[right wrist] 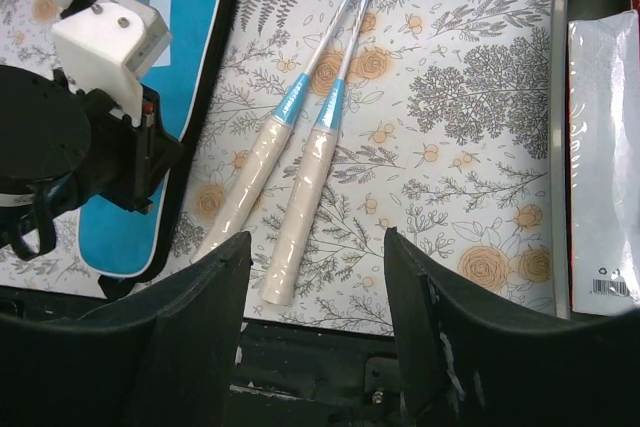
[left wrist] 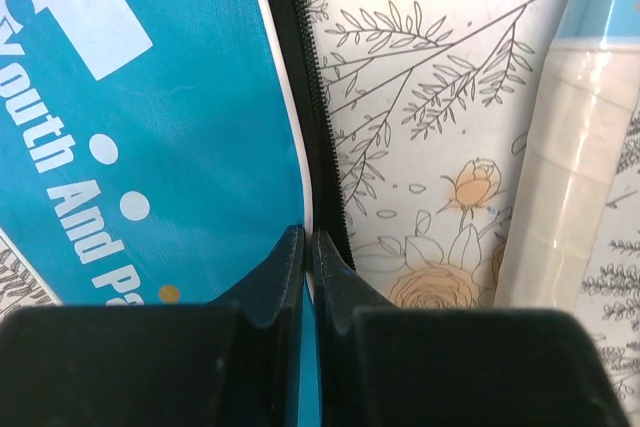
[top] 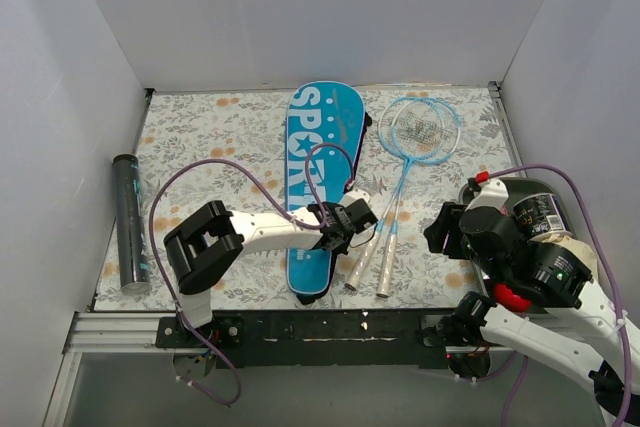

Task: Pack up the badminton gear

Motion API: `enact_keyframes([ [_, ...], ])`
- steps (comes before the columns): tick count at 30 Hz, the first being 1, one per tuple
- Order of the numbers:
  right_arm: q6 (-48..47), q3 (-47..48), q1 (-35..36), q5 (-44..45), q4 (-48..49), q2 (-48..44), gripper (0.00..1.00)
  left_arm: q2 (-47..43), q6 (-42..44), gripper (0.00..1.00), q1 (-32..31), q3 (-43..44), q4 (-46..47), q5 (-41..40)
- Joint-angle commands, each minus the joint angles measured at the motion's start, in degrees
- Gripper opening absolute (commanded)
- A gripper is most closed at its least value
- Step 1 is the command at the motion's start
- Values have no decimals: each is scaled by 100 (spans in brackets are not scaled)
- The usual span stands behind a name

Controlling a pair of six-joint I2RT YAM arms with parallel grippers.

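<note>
The long blue cover (top: pixel 320 147) lettered "SPORT" lies flat mid-table. My left gripper (top: pixel 358 215) sits low at its right edge, and in the left wrist view the left gripper (left wrist: pixel 308 237) is shut on the cover's (left wrist: pixel 150 147) white-piped rim beside the black zipper (left wrist: pixel 312 117). Two light-blue rackets (top: pixel 420 132) lie just right of the cover, their white handles (right wrist: pixel 300 157) pointing to the near edge; one handle (left wrist: pixel 570 177) shows in the left wrist view. My right gripper (right wrist: pixel 318 237) hovers open above the handle ends, holding nothing. A black tube (top: pixel 130 222) lies at the far left.
A grey tray (right wrist: pixel 560 97) at the right holds a clear packet (right wrist: pixel 600 147) and a dark can (top: pixel 540 212) behind my right arm. White walls close in three sides. The black mounting rail (top: pixel 330 327) runs along the near table edge.
</note>
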Motion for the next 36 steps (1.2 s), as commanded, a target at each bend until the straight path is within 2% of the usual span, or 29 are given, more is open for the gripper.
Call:
enact_keyframes([
  [1,98,-138,5,0,308,56,63,-731,112,0,-8,-125,-66,129],
  [8,2,-218,5,35,694,547,65,-1671,192,0,-8,-248,48,129],
  [13,-77,-218,-13,220,1072,1119,72,-1769,253,0,0,-397,66,138],
  [17,-279,-218,-171,-323,1572,1488,73,-1830,174,0,0,-713,197,226],
  [24,-464,-525,-540,-984,2487,1962,72,-2682,130,0,79,-934,347,156],
  [28,-499,-666,-1047,-826,2628,2103,72,-3218,148,0,167,-1065,452,138],
  [34,-885,-868,-2085,-1318,3146,2516,72,-3439,156,0,334,-1294,549,217],
  [36,-1008,-877,-2218,-1379,3417,2796,72,-3465,139,0,370,-1356,619,243],
])
